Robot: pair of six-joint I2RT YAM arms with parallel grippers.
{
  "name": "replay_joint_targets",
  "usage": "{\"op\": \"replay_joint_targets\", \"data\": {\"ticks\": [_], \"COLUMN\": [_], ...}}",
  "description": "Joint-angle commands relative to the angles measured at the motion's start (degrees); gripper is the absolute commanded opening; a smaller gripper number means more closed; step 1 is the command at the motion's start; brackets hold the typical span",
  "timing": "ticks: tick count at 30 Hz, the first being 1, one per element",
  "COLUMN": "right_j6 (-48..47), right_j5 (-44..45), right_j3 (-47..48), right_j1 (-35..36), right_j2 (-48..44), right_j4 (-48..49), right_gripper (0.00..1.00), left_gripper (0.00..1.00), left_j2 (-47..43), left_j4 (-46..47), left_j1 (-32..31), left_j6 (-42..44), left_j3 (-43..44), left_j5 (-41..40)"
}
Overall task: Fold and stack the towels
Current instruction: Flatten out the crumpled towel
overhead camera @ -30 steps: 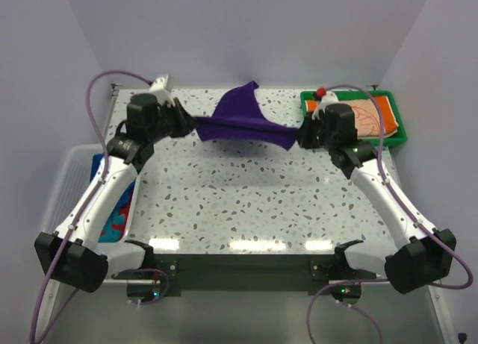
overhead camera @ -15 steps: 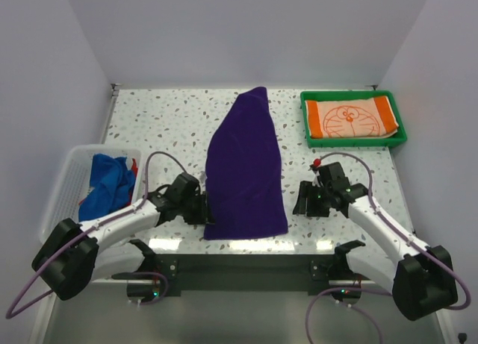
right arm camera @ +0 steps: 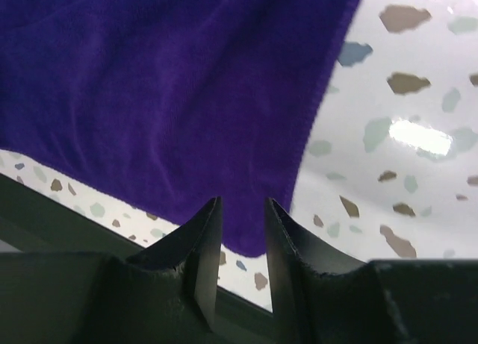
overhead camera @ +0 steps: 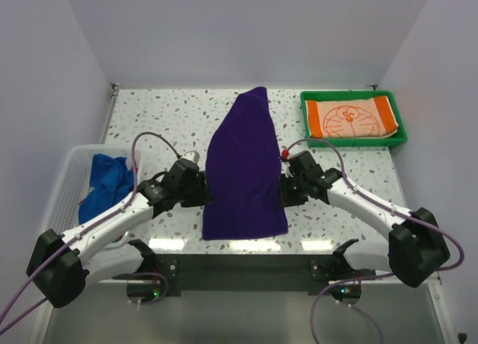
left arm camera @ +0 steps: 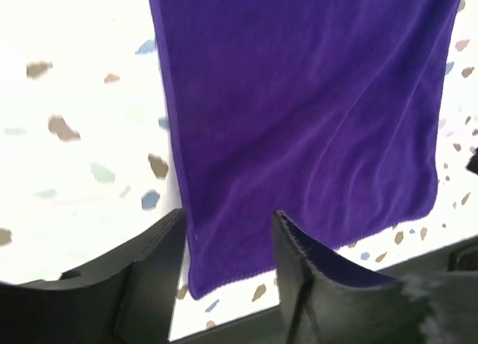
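A plain dark purple towel (overhead camera: pixel 245 172) lies flat and lengthwise on the speckled table, narrow at the far end and wide at the near edge. My left gripper (overhead camera: pixel 203 194) is at its left edge, jaws open over the cloth border (left arm camera: pixel 299 98) with nothing pinched. My right gripper (overhead camera: pixel 284 189) is at its right edge, and its fingers stand a little apart above the towel's near corner (right arm camera: pixel 164 83). An orange-and-white towel with a cartoon cat face (overhead camera: pixel 351 119) lies folded in the green tray. A bright blue towel (overhead camera: pixel 104 181) is bunched in the white basket.
The green tray (overhead camera: pixel 358 141) sits at the far right of the table. The white mesh basket (overhead camera: pixel 71 180) hangs off the table's left side. The table's near edge runs just below the purple towel's hem.
A second ago both grippers held the purple towel stretched in the air at the back. It now lies flat, released, and both grippers have moved from its near corners to its side edges.
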Motion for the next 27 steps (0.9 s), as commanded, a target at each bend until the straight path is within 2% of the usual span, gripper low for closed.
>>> {"op": "replay_joint_targets", "data": {"ticks": [1,4,9,16,21,27], "right_j6": [0.12,0.20,-0.94,1.08,4.76,9.95], "right_j5": [2.55,2.12,3.08,4.58,4.92,5.10], "right_j3": [2.47,3.18,4.58,3.80,-0.76,-7.45], "right_j1": [1.78,2.66,4.59,4.77,4.77,4.77], "right_j2": [4.41,8.46,13.73,17.87,15.24,5.51], "right_j4": [5.09,7.02,8.61,3.17,-1.31,-6.76], "right_gripper": [0.31,0.31,0.30,0.30,0.32,0.38], "left_gripper": [0.52,0.47,0.44,0.41,0.40,0.41], "left_j2": [4.41,10.30,20.50,31.23,31.25,28.36], "left_j4": [0.87,5.71,11.24,12.83,12.31,8.89], "left_j1": [-0.35,-0.87,-1.14,-1.14,-2.36,-6.92], "left_j6": [2.77,4.88,7.87,8.94,6.04,0.95], "left_j3": [4.79,7.51,11.65,12.98,9.38,3.49], "left_j5": [-4.34,-2.84,-3.98,-4.60,-1.17,-0.99]}}
